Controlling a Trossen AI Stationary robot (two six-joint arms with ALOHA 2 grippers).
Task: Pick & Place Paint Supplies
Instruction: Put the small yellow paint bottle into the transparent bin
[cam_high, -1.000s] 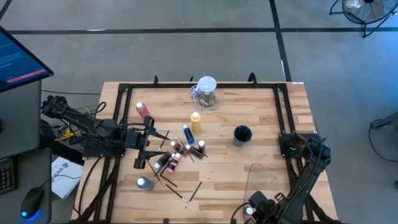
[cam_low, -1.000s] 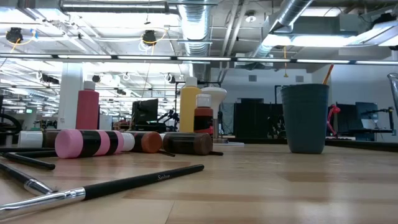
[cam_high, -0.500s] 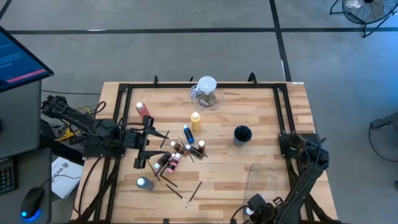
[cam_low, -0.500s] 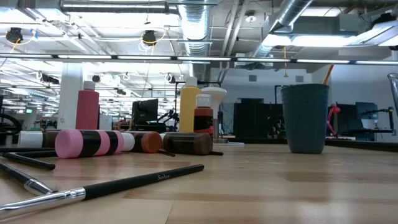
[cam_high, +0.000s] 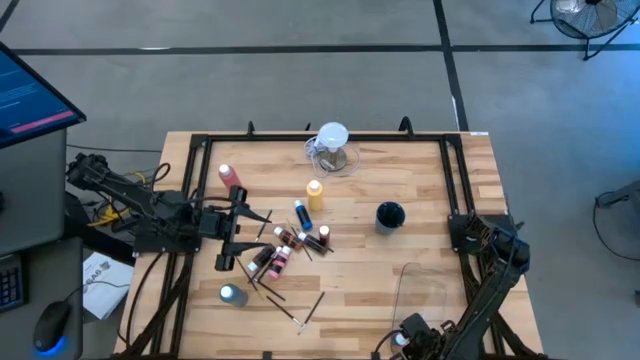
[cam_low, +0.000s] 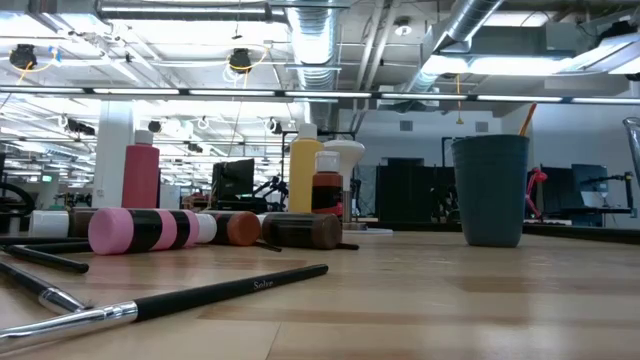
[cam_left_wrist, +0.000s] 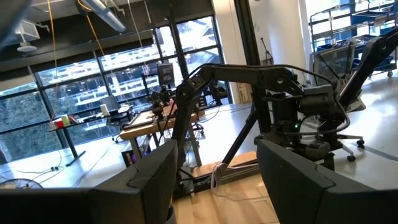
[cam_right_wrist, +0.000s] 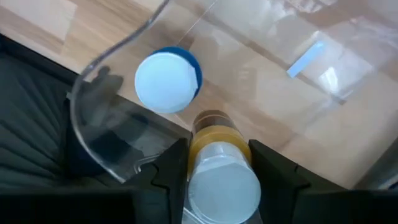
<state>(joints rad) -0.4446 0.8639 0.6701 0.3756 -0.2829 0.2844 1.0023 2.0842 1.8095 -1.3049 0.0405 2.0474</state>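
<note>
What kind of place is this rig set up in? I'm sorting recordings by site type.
Probably an open-plan lab or workshop: exposed ducts and pipes run across the ceiling, another workbench stands by large windows, and the wooden table sits on a bare concrete floor.

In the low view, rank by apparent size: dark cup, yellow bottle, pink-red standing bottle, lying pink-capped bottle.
1. Dark cup, largest.
2. Lying pink-capped bottle, though it lies nearer the camera, so unsure.
3. Pink-red standing bottle and yellow bottle look about alike; the yellow one is partly hidden, so no ranking between them.
</note>
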